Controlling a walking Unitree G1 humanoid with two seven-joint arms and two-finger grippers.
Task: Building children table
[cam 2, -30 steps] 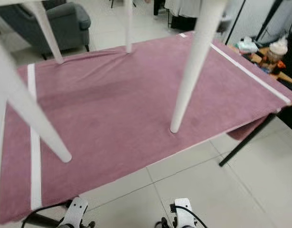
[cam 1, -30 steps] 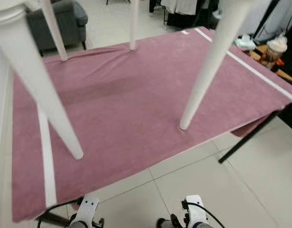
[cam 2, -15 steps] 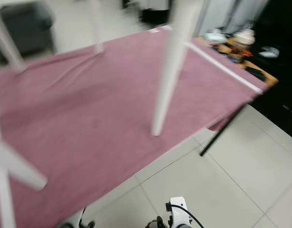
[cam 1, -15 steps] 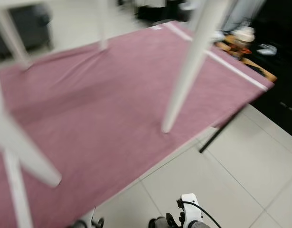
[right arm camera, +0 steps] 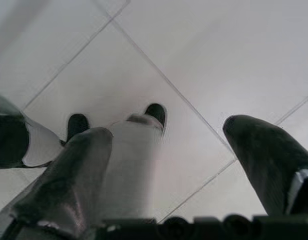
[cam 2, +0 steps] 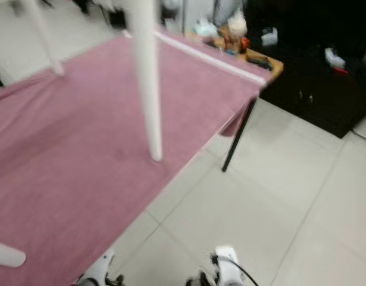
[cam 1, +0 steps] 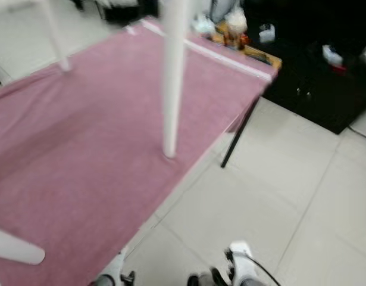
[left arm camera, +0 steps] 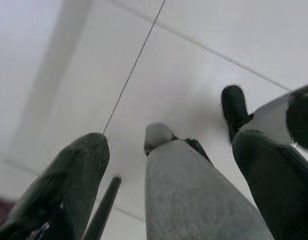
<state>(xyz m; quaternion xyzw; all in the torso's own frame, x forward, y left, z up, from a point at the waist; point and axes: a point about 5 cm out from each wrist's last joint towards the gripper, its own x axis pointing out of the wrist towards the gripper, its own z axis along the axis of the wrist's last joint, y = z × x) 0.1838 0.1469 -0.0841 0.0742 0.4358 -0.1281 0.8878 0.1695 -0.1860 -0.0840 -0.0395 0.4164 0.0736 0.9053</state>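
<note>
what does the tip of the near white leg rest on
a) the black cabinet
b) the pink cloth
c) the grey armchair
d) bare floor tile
b: the leg comes down onto the pink cloth, close to the cloth's edge, with the floor tiles beyond that edge.

At the bottom of the head view, white grippers (cam 1: 241,269) with a black cable; thick black fingers (left arm camera: 68,185) flank a grey leg (left arm camera: 194,195).

White table leg (cam 1: 172,77) — top cut off; clutter (cam 1: 233,30) beyond the cloth — blurred.
</note>
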